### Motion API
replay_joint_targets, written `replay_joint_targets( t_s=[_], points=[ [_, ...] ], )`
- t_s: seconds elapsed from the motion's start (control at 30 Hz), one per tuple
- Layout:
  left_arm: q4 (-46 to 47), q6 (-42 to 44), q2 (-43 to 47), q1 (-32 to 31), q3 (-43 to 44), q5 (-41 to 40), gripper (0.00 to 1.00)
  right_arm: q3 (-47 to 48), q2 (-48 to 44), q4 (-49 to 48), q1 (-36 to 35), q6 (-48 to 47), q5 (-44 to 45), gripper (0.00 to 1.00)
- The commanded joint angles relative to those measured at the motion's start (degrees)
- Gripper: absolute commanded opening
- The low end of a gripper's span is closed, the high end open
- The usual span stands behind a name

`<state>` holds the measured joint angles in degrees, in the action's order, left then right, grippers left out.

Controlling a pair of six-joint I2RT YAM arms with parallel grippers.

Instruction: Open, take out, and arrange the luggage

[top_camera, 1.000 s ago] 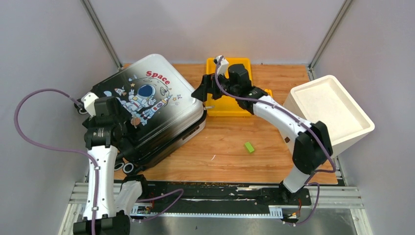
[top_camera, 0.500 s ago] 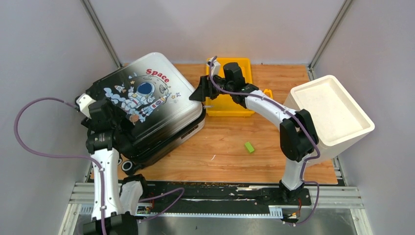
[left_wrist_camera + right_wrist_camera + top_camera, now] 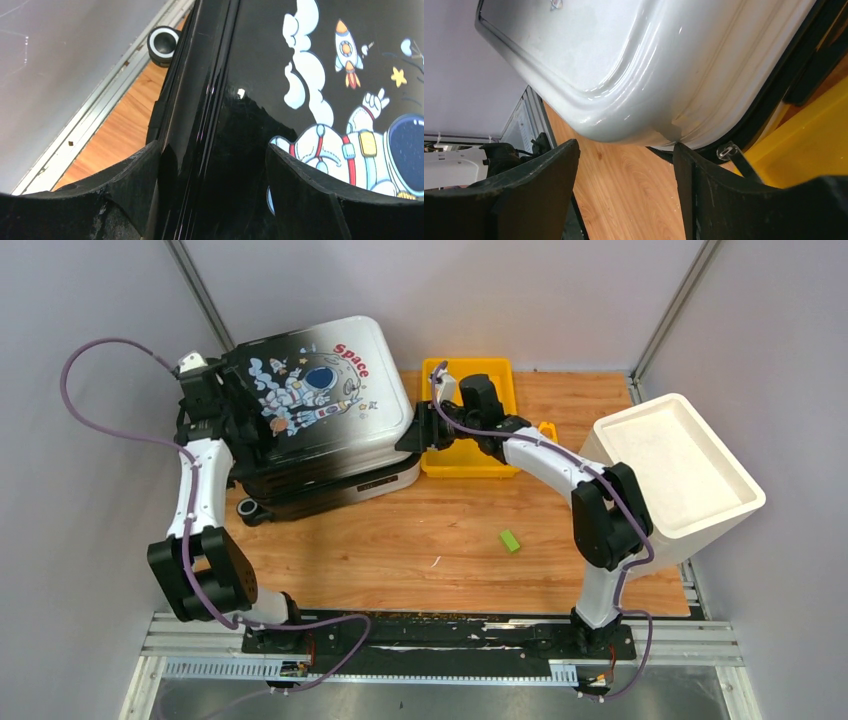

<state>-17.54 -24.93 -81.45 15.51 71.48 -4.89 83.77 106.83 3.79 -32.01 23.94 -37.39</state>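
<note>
The left arm reaches up the left side of the wooden table (image 3: 450, 570), elbow bent low near its base and forearm pointing toward the back. The left gripper (image 3: 232, 418) meets the left edge of the suitcase (image 3: 320, 400). In the left wrist view its fingers (image 3: 125, 190) stand wide and straddle the glossy black rim, which fills the gap between them, so the hand is closed on that edge.

The right arm stretches from its base up and leftward across the yellow tray (image 3: 470, 468). The right gripper (image 3: 412, 433) sits at the suitcase's right corner. In the right wrist view the rounded, shiny white corner lies just between the tips of the fingers (image 3: 709, 190), which are set fairly wide. Whether they clamp it or only frame it, I cannot tell.

The suitcase lies at the back left of the table with its printed face up. It is a hard, smooth shell fading from white to black, with a cartoon astronaut and red lettering. A black wheel (image 3: 163, 44) with a pale ring shows at its near left corner.

The tray is shallow plastic, and the arm hides most of its inside. A thick-walled white foam box (image 3: 720, 525) sits at the right, its open top tilted. A small green block (image 3: 510, 540) lies on the bare wood between them.
</note>
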Motion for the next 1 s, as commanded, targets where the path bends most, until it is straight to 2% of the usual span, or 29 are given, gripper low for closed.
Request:
replay_joint_targets(
  t_s=[0.0,0.17,0.33,0.53,0.63,0.77,0.97],
  points=[
    [-13.48,4.51,2.85,-3.47,7.12,8.13,0.79,-1.39,-3.47,-0.49,-0.08,4.32,4.30,0.67],
    [-17.17,7.94,13.43,-3.70,4.63,7.91,0.79,-4.62,-7.57,-3.16,1.84,6.46,11.86,0.56],
    [-20.51,13.41,22.08,-6.56,2.56,3.14,0.79,-4.54,-6.83,-3.26,4.63,6.84,12.63,0.50],
    [-25.57,15.44,26.08,-10.50,4.29,3.61,0.78,-0.74,-2.25,-5.84,5.96,5.88,10.76,0.52],
    [-27.32,15.05,27.61,-13.24,4.03,4.49,0.77,2.24,0.71,-4.27,5.99,6.07,16.74,0.43],
    [-28.76,15.00,30.26,-20.01,1.36,4.04,0.77,7.85,5.82,0.24,5.97,5.49,23.74,0.32],
    [-31.40,14.95,32.89,-23.85,-3.15,4.38,0.77,12.86,11.81,3.88,5.70,3.38,25.42,0.28]
  ],
)
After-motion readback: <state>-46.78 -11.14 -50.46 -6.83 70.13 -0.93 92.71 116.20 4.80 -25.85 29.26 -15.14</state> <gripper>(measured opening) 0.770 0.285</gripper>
